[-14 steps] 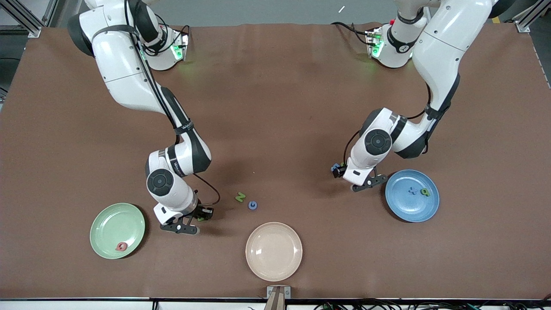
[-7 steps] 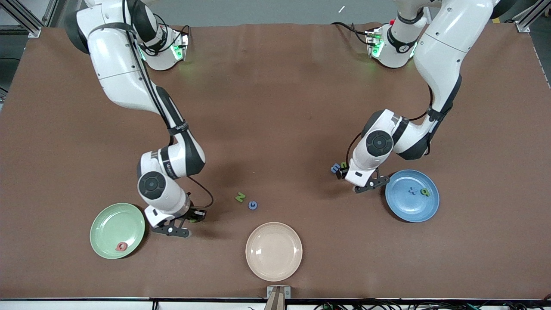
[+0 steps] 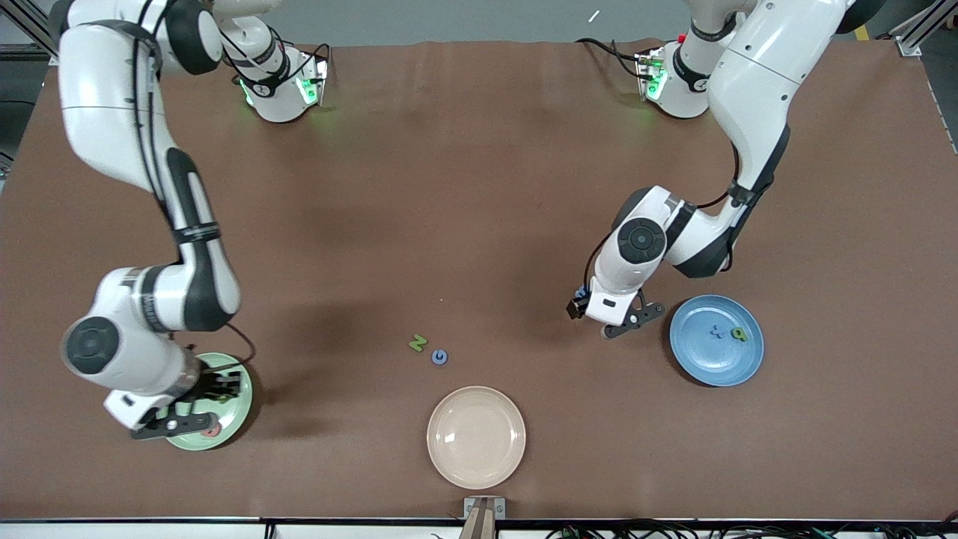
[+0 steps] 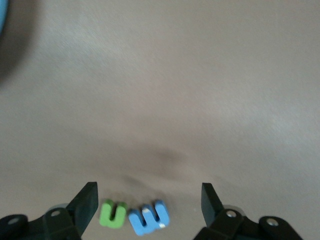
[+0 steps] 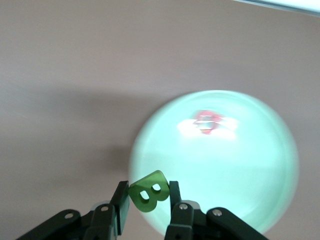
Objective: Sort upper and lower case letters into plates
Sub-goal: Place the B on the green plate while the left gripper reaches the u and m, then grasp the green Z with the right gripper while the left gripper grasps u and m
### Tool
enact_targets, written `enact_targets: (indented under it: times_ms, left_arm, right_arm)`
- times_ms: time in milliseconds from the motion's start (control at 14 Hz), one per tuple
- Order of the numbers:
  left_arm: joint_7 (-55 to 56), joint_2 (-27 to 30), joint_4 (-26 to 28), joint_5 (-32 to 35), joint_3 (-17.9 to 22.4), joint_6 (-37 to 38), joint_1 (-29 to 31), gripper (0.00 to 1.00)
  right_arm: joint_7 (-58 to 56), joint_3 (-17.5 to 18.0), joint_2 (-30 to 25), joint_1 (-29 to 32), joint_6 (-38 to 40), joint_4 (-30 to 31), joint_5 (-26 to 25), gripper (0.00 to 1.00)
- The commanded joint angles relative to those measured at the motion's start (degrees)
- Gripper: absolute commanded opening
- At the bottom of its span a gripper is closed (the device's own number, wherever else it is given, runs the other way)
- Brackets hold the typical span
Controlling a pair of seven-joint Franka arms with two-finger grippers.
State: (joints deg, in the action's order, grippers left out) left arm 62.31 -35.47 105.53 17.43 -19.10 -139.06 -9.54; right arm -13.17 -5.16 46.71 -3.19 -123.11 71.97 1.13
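Note:
My right gripper (image 3: pixel 222 391) hangs over the mint green plate (image 3: pixel 241 412), shut on a dark green letter B (image 5: pixel 149 191). In the right wrist view the B is over the rim of the green plate (image 5: pixel 225 165); a red letter (image 5: pixel 210 120) lies in the plate. My left gripper (image 3: pixel 578 305) is low over the table beside the blue plate (image 3: pixel 688 359), toward the right arm's end. Its open fingers (image 4: pixel 87 200) straddle a green letter u (image 4: pixel 114 214) and a blue letter (image 4: pixel 149 218) lying side by side. The blue plate holds a blue letter (image 3: pixel 718 331) and a green letter (image 3: pixel 739 334).
A green N (image 3: pixel 418 343) and a blue G (image 3: pixel 440 357) lie mid-table. A cream-beige plate (image 3: pixel 476 436) sits nearer the front camera than they do. The brown mat (image 3: pixel 479 187) covers the whole table.
My right arm has swung toward its own end of the table, carrying the green B to over the green plate. My left gripper has shifted onto the two small letters, open.

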Motion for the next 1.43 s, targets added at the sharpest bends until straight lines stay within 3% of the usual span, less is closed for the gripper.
enact_targets:
  times_ms: [0, 72, 143, 430, 932, 1362]
  left_arm:
    - [1.67, -1.35, 0.19, 1.47, 0.29, 0.1, -1.35, 0.92]
    - [2.02, -1.09, 1.24, 1.56, 0.38, 0.01, -1.18, 0.94]
    - [2.11, -0.74, 2.21, 1.91, 0.38, 0.01, -0.74, 0.97]
    - [2.29, -0.74, 3.1, 3.4, 0.38, 0.01, -0.56, 0.99]
    - [3.17, -0.48, 4.33, 3.49, 0.29, -0.08, -0.48, 0.99]
    - [3.34, -0.12, 5.3, 3.49, 0.11, -0.6, -0.21, 0.93]
  right_arm:
    - [-8.0, 1.29, 0.22, 4.15, -1.51, 1.16, 0.71, 0.28]
    - [-8.1, 1.29, 0.31, 4.07, -3.35, 1.42, 0.36, 0.7]
    - [-8.1, 1.29, 0.31, 4.07, -4.41, 2.12, 0.45, 0.97]
    - [-4.43, 1.38, 0.14, 1.89, -3.9, 2.56, 0.97, 1.0]
    - [37.9, 1.64, -0.21, -12.87, -1.7, 2.48, 0.98, 1.0]
    - [62.98, 1.64, 1.1, -22.46, -6.61, 2.56, 0.89, 1.0]
